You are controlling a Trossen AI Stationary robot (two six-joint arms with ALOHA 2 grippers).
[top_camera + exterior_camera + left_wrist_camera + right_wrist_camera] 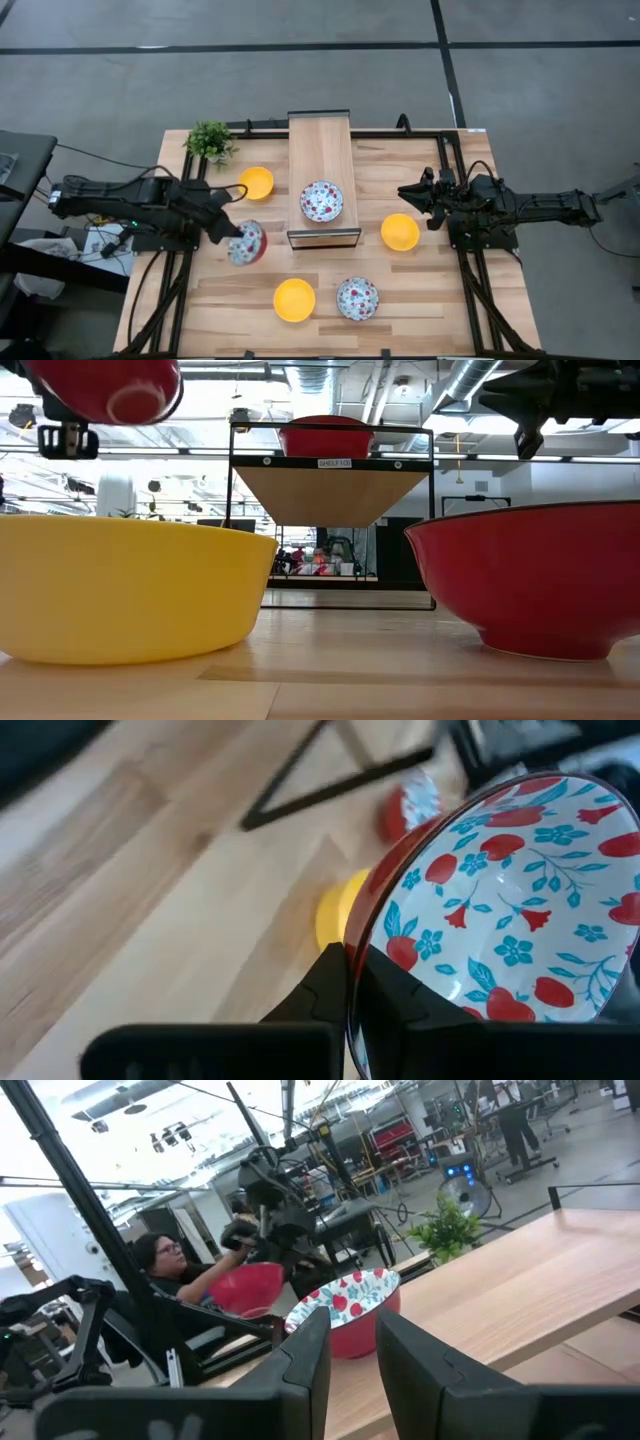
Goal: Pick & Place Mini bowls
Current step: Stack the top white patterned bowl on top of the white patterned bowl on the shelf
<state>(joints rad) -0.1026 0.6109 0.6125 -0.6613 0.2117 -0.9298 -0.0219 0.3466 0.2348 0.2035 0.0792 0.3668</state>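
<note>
Left gripper (232, 232) pinches a floral bowl's (247, 242) rim, tilted above the table (420, 290); right gripper (408, 192) hovers, seemingly part-open, empty.

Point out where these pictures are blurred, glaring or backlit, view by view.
Left wrist view: the table and the far bowls are smeared with blur, while the held floral bowl in the left gripper is sharp. Low view: bright ceiling lights glare behind the shelf, leaving it backlit. Right wrist view: the white room behind is washed out. High view: evenly lit, soft shadows.
</note>
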